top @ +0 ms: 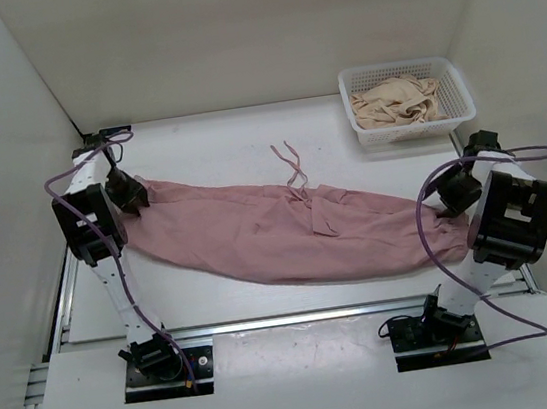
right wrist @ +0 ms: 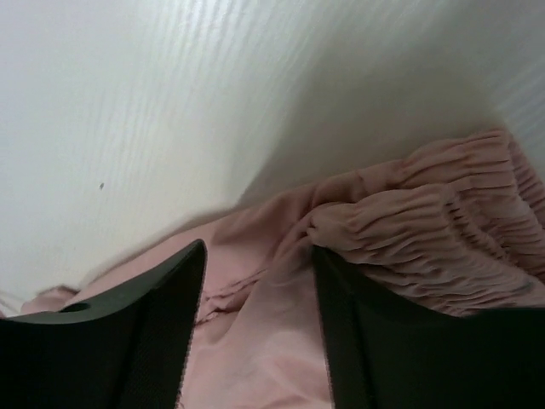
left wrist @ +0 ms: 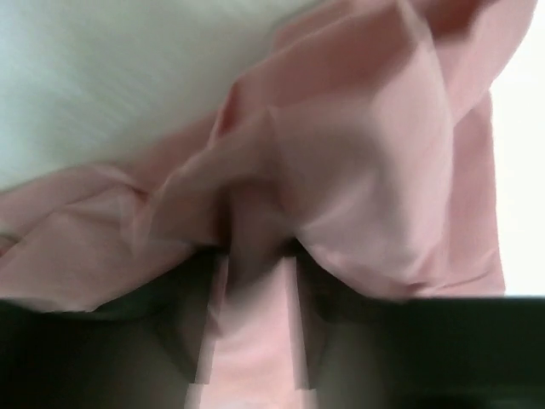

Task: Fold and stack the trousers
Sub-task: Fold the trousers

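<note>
Trousers [top: 287, 228] lie stretched across the table [top: 215, 142], from far left to near right, with the drawstrings [top: 292, 167] trailing off the far edge at mid-length.

Left gripper [top: 135, 201] is at the left end. Cloth is bunched between its fingers, but the wrist view is blurred and I cannot tell if it is clamped.

Right gripper [top: 452, 203] is at the right end, jaws apart, straddling cloth beside the gathered band [right wrist: 426, 230] and holding nothing.

I judge the fabric thin, light and limp. It will sag and slide, so a single layer may slip. Best hold: the thick gathered band and the opposite end.
</note>
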Controlling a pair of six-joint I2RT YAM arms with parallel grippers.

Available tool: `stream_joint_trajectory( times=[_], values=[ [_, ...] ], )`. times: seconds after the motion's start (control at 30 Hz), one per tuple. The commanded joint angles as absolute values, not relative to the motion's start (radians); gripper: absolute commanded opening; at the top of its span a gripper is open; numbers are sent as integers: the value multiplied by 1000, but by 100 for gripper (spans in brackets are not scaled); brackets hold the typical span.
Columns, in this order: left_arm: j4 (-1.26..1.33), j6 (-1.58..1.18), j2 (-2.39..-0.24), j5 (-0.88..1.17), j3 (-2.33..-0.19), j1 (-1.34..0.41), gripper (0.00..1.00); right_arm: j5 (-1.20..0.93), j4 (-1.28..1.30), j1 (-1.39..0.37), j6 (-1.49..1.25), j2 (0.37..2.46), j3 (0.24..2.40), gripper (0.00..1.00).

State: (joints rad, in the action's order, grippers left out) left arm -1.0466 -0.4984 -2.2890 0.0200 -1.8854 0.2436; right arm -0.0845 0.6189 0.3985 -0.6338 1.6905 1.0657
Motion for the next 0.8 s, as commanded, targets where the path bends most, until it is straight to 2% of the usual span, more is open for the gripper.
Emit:
stream_joint_trajectory(
  times=[0.0, 0.03, 0.07, 0.1, 0.2, 0.23, 0.37, 0.53, 0.67, 0.77],
  values=[
    [-1042, -497, -2301, 58, -1931, 245, 41, -11, 591, 365, -676, 1718, 1091, 56],
    [-1042, -506, -2310, 69, -1942, 245, 17, -11, 591, 354, -705, 1718, 1091, 50],
    [-1052, -506, -2310, 69, -1953, 245, 10, -11, 575, 354, -716, 1718, 1077, 44],
    [-1061, -506, -2310, 69, -1953, 245, 10, -11, 560, 354, -725, 1706, 1063, 32],
    [-1062, -515, -2243, 43, -1953, 245, 10, 21, 560, 331, -726, 1697, 1074, 12],
    [-1062, -525, -2218, 29, -1938, 245, 10, 35, 589, 331, -726, 1684, 1074, 1],
    [-1062, -525, -2048, -57, -1852, 258, 10, 98, 611, 331, -700, 1589, 1042, 1],
    [-1043, -525, -1803, -71, -1695, 279, 10, 161, 629, 331, -690, 1427, 974, 1],
    [-1043, -512, -1834, -35, -1759, 270, 10, 175, 614, 331, -680, 1437, 978, 1],
    [-1052, -512, -1970, -61, -1885, 243, 10, 152, 601, 321, -680, 1508, 1031, 1]
  ],
)
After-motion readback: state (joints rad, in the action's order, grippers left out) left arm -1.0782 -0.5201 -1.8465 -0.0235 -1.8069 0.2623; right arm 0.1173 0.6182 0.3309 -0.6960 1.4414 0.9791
